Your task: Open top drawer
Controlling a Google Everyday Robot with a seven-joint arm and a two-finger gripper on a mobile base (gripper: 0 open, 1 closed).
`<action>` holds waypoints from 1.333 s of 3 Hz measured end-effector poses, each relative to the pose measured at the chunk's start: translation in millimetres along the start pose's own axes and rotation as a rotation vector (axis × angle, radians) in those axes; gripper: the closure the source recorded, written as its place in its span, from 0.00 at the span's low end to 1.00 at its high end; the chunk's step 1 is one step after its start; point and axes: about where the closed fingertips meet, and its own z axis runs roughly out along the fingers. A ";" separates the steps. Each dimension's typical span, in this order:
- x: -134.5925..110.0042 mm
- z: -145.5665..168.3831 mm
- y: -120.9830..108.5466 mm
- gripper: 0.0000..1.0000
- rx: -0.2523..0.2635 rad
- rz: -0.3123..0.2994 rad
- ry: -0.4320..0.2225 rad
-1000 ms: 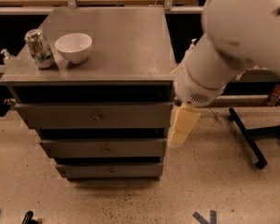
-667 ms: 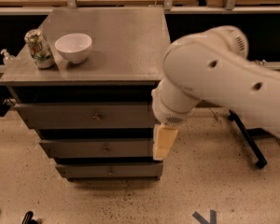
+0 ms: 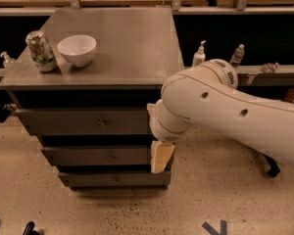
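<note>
The top drawer is the widest gray front, just under the cabinet top, with a small metal knob at its centre. It looks closed, flush with the cabinet. My gripper is the cream-coloured end of the big white arm. It hangs in front of the cabinet's right edge, level with the middle drawer. It is to the right of and below the top drawer's knob and is not touching it. The arm hides the right ends of the top two drawers.
A soda can and a white bowl stand on the gray cabinet top. The bottom drawer is the narrowest. Bottles stand on a shelf behind the arm. A chair base is on the floor at right.
The arm has swung left and down across the view. The gripper has moved from right of the cabinet to in front of its right edge. The drawers have not moved.
</note>
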 end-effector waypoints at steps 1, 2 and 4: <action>-5.4 11.4 -6.9 0.00 0.030 -0.033 0.009; -10.9 47.3 -30.3 0.00 0.121 -0.070 0.025; -6.4 97.8 -59.7 0.00 0.194 -0.075 0.032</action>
